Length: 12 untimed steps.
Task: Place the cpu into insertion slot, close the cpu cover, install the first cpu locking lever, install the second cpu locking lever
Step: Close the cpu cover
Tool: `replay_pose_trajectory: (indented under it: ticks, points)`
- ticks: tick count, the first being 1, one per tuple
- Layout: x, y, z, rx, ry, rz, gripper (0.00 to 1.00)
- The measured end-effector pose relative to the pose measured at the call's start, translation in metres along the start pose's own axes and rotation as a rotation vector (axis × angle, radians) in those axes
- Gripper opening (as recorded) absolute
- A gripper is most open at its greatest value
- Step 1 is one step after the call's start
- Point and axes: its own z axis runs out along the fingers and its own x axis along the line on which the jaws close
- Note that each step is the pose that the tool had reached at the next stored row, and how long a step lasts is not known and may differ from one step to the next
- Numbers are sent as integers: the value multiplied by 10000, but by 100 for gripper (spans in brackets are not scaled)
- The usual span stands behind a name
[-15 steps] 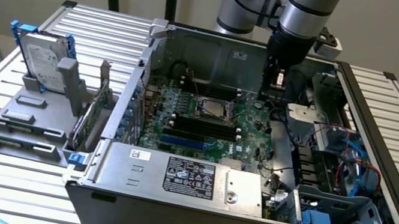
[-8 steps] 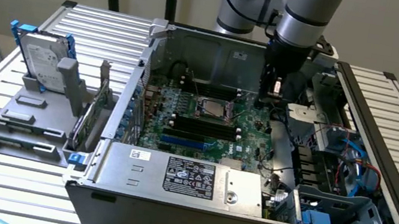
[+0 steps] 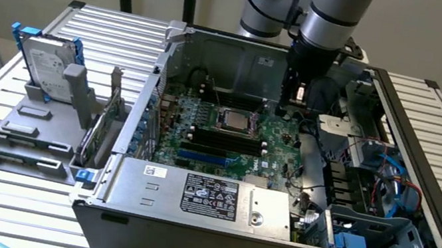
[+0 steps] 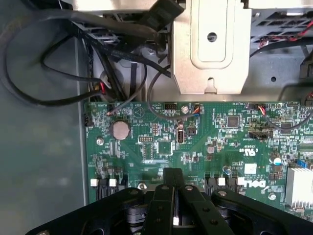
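Note:
The insertion slot (image 3: 233, 121) is a silvery square on the green motherboard (image 3: 275, 148) inside the open computer case. A pale tan-silver square, the cpu (image 3: 234, 120), lies in its middle, framed by silvery metal; I cannot tell how the cpu cover or the locking levers stand. My gripper (image 3: 295, 109) hangs low over the board toward the exterior view's right of the slot, apart from it. In the wrist view my gripper (image 4: 173, 188) is shut, its black fingers (image 4: 166, 205) pressed together with nothing seen between them, above the green board (image 4: 225, 142) near a round coin battery (image 4: 120, 129).
A grey power supply box (image 3: 200, 195) fills the case's front. Black memory slots (image 3: 223, 141) lie just in front of the slot. Cables (image 4: 58, 54) and a metal bracket (image 4: 211, 46) sit beside the board. A hard drive (image 3: 45, 64) stands on a grey rack outside the case, and a blue drive cage (image 3: 374, 234) sits at the front right.

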Motion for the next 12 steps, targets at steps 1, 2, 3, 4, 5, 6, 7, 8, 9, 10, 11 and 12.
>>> replay_pose_trajectory:
  ticks: [1, 2, 3, 4, 5, 6, 7, 8, 9, 10, 11, 12]
  points:
    - [-1, -18, -5, 47, 20, -1, 11]
    - [-1, -37, -10, 91, 39, 0, 11]
    - [-2, -59, -15, 136, 54, 0, 11]
    - [-2, -86, -19, 179, 69, 1, 11]
    - [-3, -115, -23, 221, 81, 0, 11]
    - [-4, -147, -28, 265, 91, 0, 11]
    - [-6, -180, -33, 308, 101, 2, 11]
    - [-7, -210, -37, 353, 107, 2, 11]
    - [-8, -239, -39, 406, 110, 3, 11]
    - [-8, -259, -38, 464, 111, 5, 11]
    - [-9, -279, -37, 532, 107, 6, 11]
    - [-10, -300, -37, 599, 104, 8, 11]
